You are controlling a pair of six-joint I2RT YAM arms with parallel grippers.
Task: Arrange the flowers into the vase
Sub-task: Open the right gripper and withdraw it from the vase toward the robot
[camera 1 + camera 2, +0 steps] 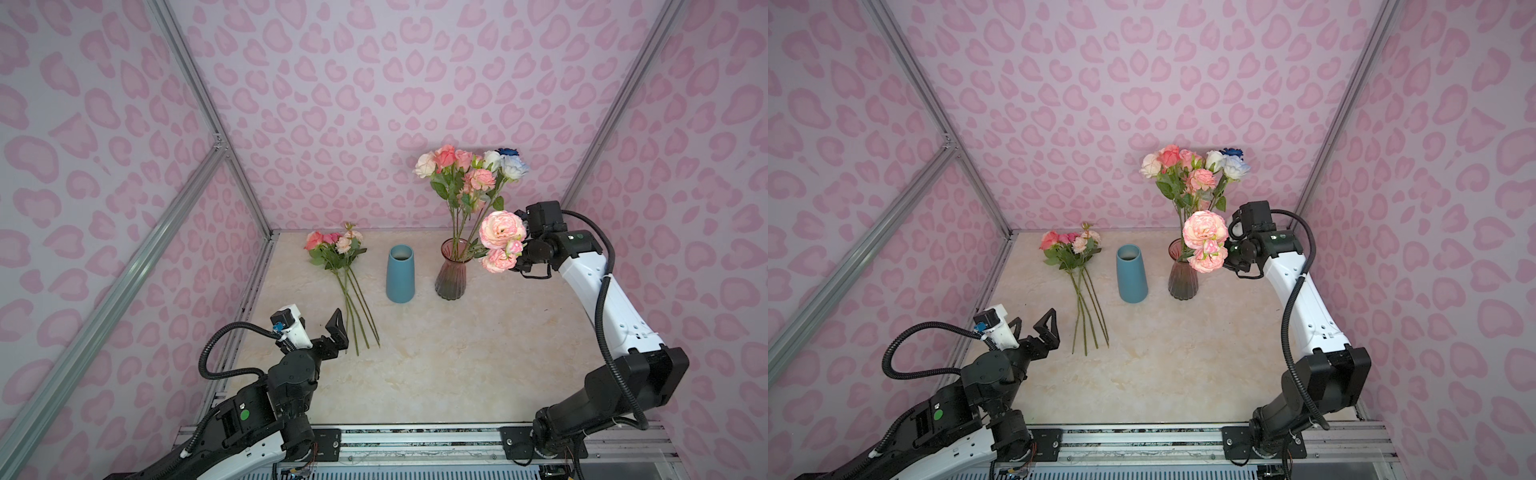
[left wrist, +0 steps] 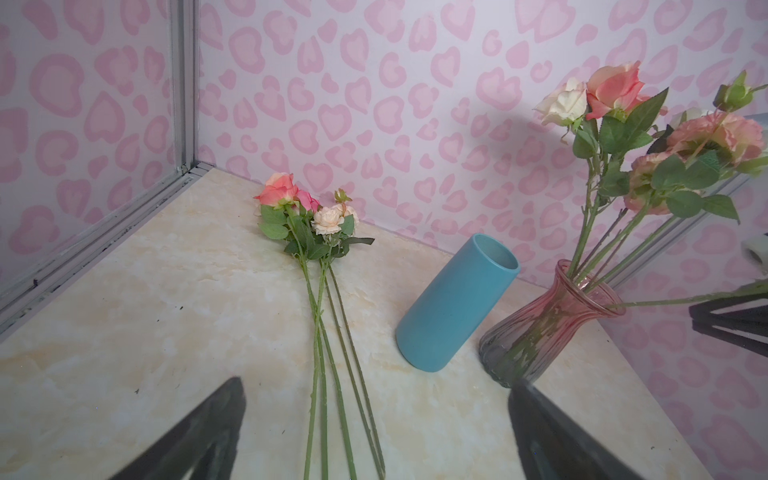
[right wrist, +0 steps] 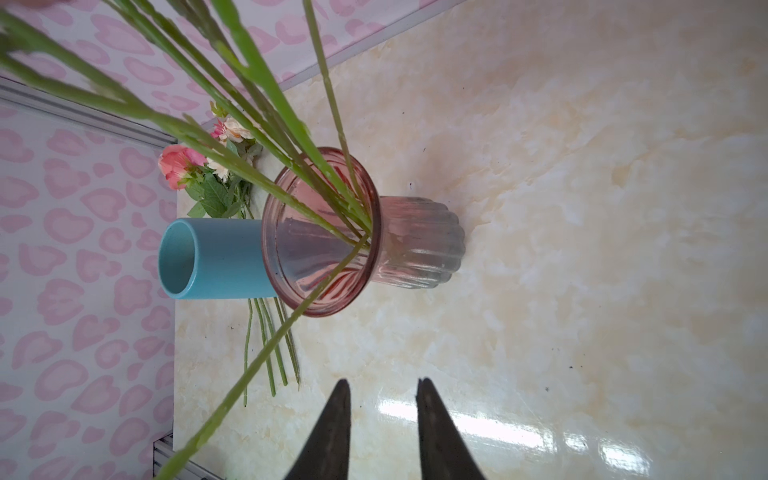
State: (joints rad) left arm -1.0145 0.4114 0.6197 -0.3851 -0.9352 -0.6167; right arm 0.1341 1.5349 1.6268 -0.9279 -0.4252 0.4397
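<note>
In both top views the left gripper (image 1: 1035, 322) sits nearest, jaws spread wide and empty. The loose flowers (image 1: 1073, 249) lie on the table (image 1: 1183, 374), blooms at its 1 o'clock, cut ends just beside it at 4 o'clock. The pink vase (image 1: 1182, 282) stands at 2 o'clock, holding most blooms.

The left wrist view shows their stems (image 2: 321, 316) running out between the spread fingers.

In the right wrist view the right gripper (image 3: 382, 380) is slightly parted, gripping nothing. The peony stem (image 3: 262, 357) passes beside it into the vase. It should back straight off without snagging it.
</note>
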